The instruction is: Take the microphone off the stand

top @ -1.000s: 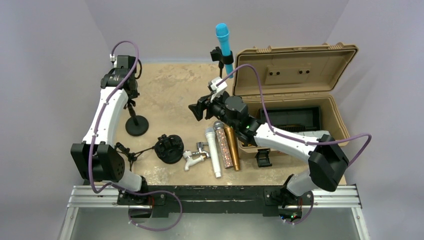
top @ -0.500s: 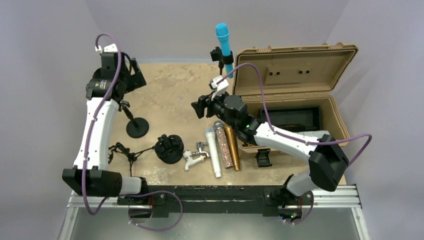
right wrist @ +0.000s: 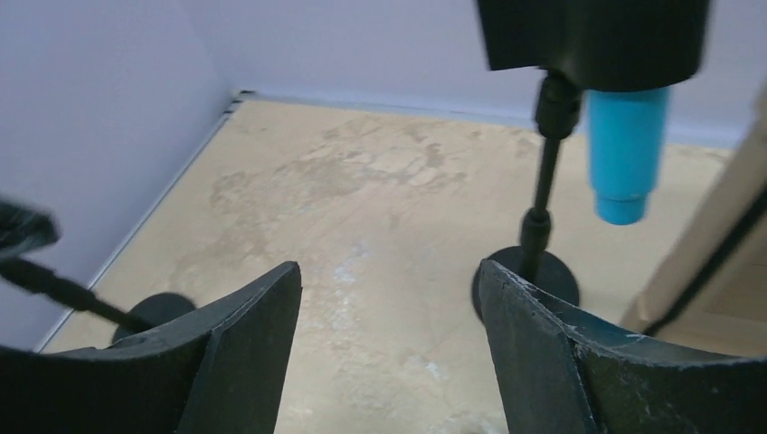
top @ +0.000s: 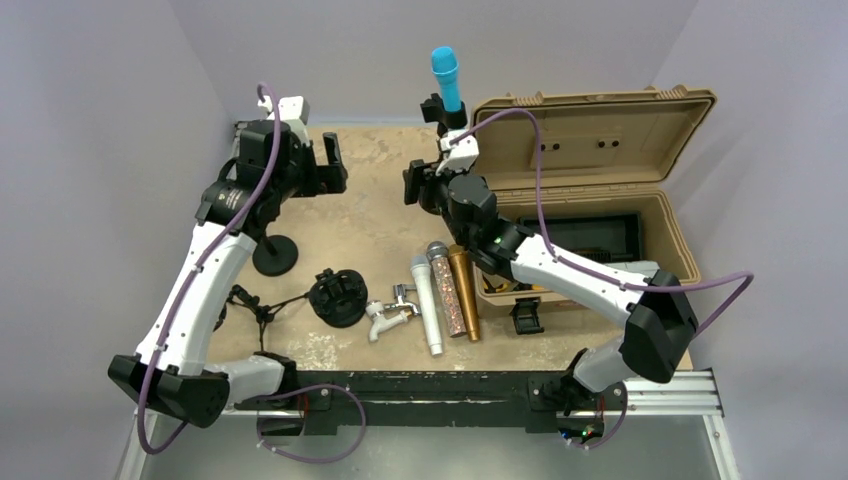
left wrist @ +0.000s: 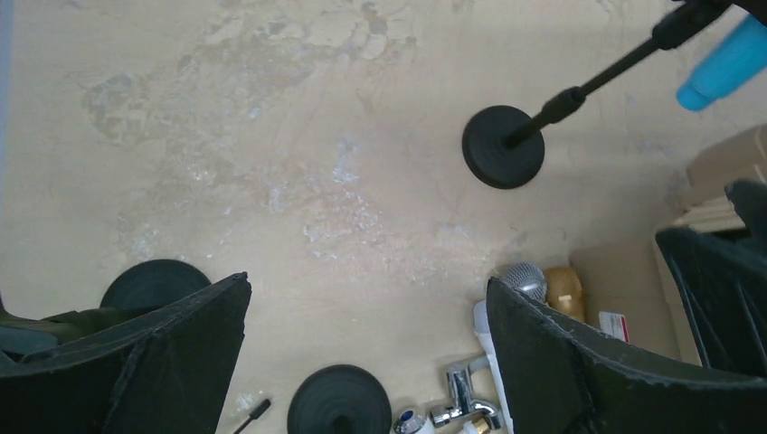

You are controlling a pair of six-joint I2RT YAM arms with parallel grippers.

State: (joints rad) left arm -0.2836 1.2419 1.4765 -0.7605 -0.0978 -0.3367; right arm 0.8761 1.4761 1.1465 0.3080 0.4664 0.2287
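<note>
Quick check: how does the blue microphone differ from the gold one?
The blue microphone stands roughly upright, clipped in its stand; the gold microphone lies flat on the table. The blue one is alone at the back; the gold one lies beside a glittery microphone. Both are handheld microphones, neither gripped.

White-shelled left arm (top: 197, 280) and right arm (top: 580, 275) with black joints, bolted to a black rail (top: 440, 385) at 6 o'clock. A purple cable (top: 539, 180) loops along each. The left claw (left wrist: 366, 362) and right claw (right wrist: 389, 353) each have two broad matte-black fingers (left wrist: 172, 362)
</note>
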